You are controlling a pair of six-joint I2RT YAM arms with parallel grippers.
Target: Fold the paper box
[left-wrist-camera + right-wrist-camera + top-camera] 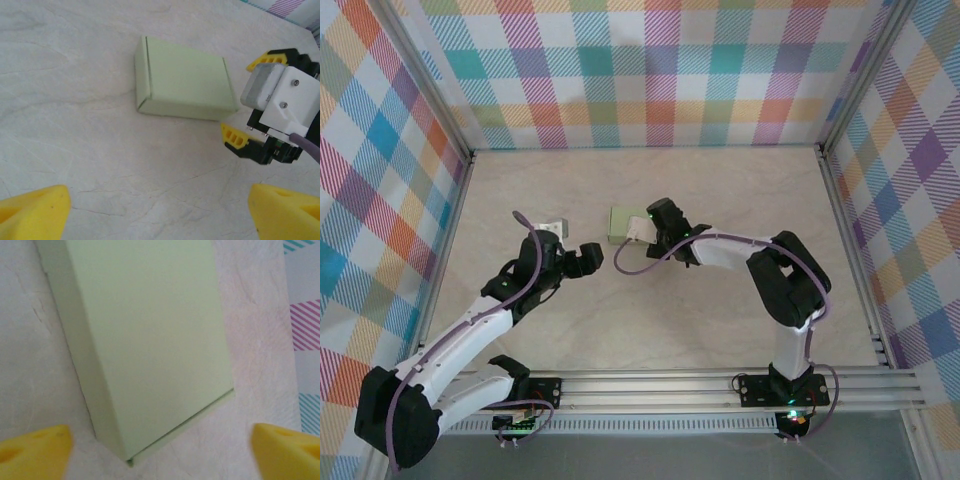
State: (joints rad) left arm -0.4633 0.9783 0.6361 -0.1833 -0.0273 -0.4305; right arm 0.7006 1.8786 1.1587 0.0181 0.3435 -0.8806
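Note:
The paper box point(622, 223) is a closed, flat, pale sage-green rectangle lying on the marble-look table. Its long flap seam faces my right wrist camera, where the box point(150, 340) reaches down between the yellow fingertips point(35, 447) without touching them. My right gripper point(645, 228) stands open at the box's right end, nothing held. In the left wrist view the box point(182, 80) lies ahead, with the right gripper point(248, 97) spread at its right side. My left gripper point(592, 258) is open over bare table, short of the box to its near left, and its jaws point(160, 212) are wide apart.
Chequered cloth walls point(650, 70) close off the back and both sides behind metal frame posts point(845, 210). An aluminium rail point(720, 385) runs along the near edge. Bare table point(740, 180) lies behind and to either side of the box.

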